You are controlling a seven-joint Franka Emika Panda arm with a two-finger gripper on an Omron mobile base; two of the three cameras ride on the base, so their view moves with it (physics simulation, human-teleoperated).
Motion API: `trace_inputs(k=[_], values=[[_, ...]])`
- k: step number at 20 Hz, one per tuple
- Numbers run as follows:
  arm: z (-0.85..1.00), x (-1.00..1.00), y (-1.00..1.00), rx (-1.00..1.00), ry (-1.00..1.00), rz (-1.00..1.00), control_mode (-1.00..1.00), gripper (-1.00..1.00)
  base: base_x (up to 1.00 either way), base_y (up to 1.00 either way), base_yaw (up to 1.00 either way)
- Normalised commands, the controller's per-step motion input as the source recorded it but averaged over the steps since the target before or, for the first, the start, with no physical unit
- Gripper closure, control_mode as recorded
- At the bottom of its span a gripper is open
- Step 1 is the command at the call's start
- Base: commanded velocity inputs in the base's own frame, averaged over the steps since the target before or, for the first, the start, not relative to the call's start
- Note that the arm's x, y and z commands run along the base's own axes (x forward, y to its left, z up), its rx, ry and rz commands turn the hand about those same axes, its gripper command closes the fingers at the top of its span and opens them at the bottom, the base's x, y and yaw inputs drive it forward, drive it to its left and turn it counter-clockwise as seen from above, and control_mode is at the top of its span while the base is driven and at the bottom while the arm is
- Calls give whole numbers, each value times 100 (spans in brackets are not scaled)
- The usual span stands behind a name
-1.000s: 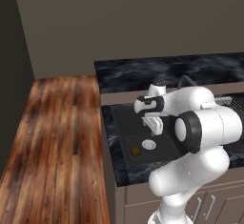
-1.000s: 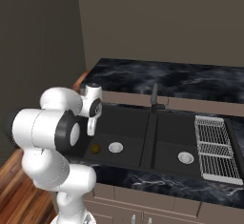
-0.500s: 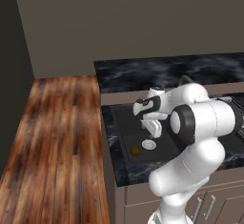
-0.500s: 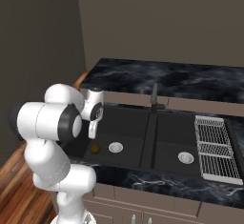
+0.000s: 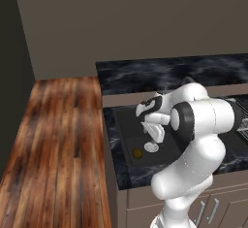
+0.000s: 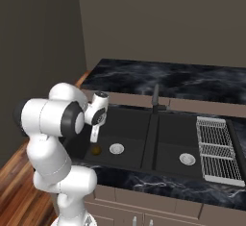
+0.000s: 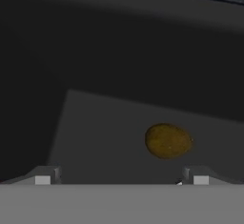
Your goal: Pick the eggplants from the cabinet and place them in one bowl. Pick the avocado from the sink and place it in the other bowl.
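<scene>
We see the gripper point(image 7: 121, 180) with jaws spread wide, grasping nothing, above the avocado point(image 7: 168, 141) (a yellowish oval), which lies on the floor of the sink point(image 6: 129, 124) near the drain point(image 6: 116, 148).

Dark double sink point(image 6: 144, 162) in black marble counter point(image 6: 163, 78); avocado point(image 7: 167, 141) on left basin floor.

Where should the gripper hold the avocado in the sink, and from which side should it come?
Probably from above, closing across the short middle of the avocado. It lies loose on the flat floor of the sink beside the drain, apart from the walls. The open gripper hangs above it.
</scene>
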Motion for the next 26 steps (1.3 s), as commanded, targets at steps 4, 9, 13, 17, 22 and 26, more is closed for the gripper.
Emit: trace_inputs(k=[4, 9, 13, 17, 22, 26], values=[[-27, 0, 11, 0, 0, 0, -100, -100, 0, 0, 0], [-24, 3, 0, 0, 0, -1, -100, -100, 0, 0, 0], [-23, 8, 0, 2, 0, 0, -100, -100, 0, 0, 0], [-22, 14, 0, 4, 0, 0, -100, -100, 0, 0, 0], [-6, 25, -17, 5, 0, 0, -100, -100, 0, 0, 0], [-22, 21, -6, 2, 0, 0, -100, -100, 0, 0, 0]])
